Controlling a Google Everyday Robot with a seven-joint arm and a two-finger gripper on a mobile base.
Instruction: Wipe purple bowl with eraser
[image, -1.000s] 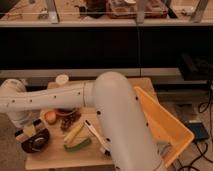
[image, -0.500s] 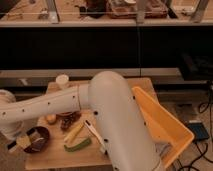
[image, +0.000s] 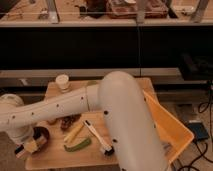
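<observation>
Camera view, near edge: end effector (image: 24, 149) low at front-left corner of the light wooden tabletop (image: 75, 158), on the tip of the big white robot arm (image: 125, 115).
End effector state: clenched on the small pale yellow eraser (image: 31, 146); block sits right at the tip.
Eraser pos.: at left rim of the small glossy dark purple bowl (image: 42, 135), seems touching it; exact contact hard to tell.
Purple bowl pos.: front-left of tabletop, upright, partly covered by the arm's wrist.
Front centre: green curved cucumber (image: 77, 145) lying flat, just right of the bowl, apart from it.
Beside it: long white-handled brush w/ dark bristles (image: 97, 136), laid diagonal, bristle end toward the front, near the arm's wide white shell.
Mid tabletop: long yellow item (image: 74, 132) just above the cucumber; kind not clear.
Behind that: dark red-brown lumpy item (image: 70, 121), under the forearm; can't tell what it is.
Arm span: wide shell bottom centre-right, forearm running left across the tabletop, bending down to the bowl.
Right side: orange-yellow plastic bin (image: 172, 130), tilted, at the tabletop's right edge.
Far left of tabletop: small white cylindrical cup (image: 62, 82), upright, well apart from the bowl.
Background: dark shelving unit (image: 100, 50) across the whole width.
</observation>
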